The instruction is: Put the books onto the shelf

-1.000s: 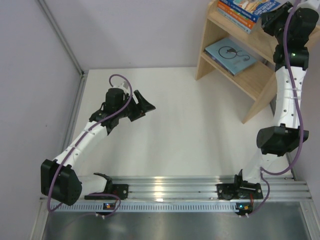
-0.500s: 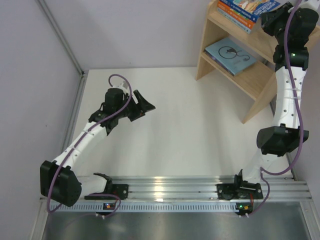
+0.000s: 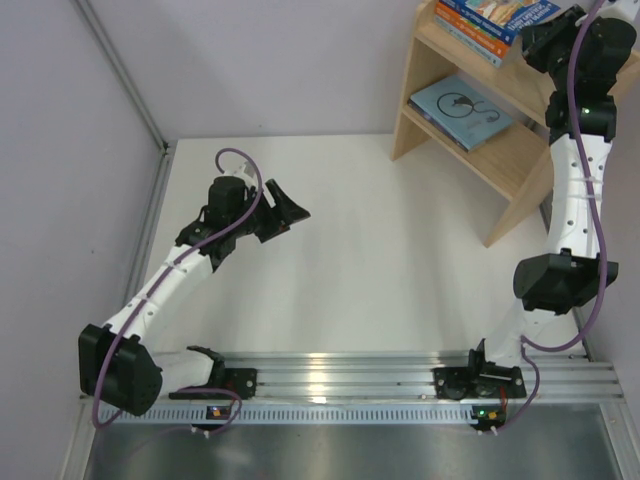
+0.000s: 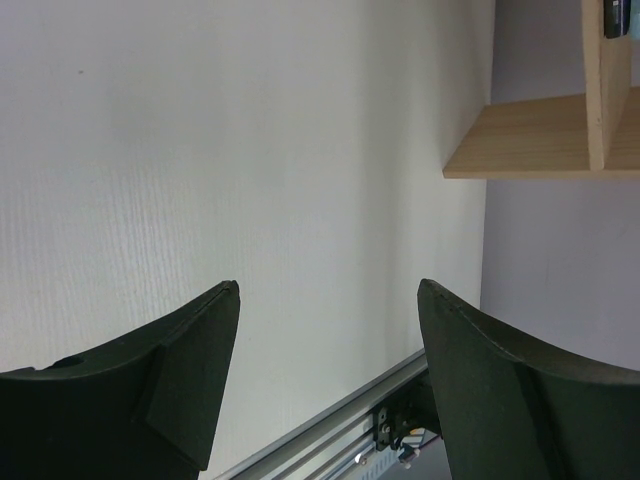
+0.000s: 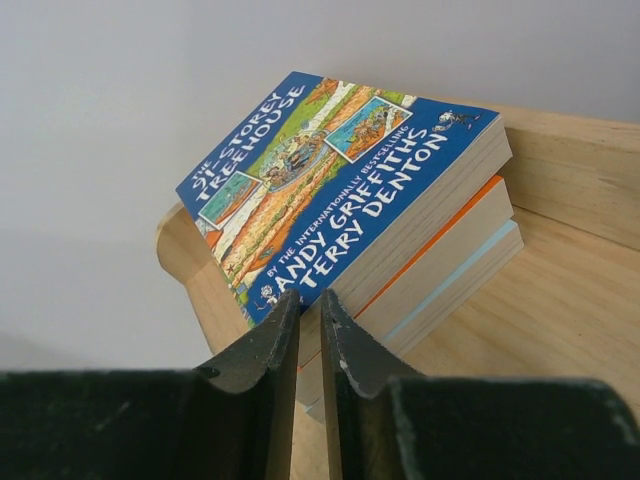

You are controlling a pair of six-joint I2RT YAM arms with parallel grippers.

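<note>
Right claw [image 5: 310,300] together at books [image 5: 350,190] on shelf [image 5: 580,290], perhaps touching; left claw [image 4: 328,286] apart.

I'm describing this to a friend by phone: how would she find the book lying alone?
Find the wooden shelf at the far right of the table. On its lower tier lies one book by itself. It is plain light blue with a small black drawing, unlike the colourful stack on the tier above.
</note>
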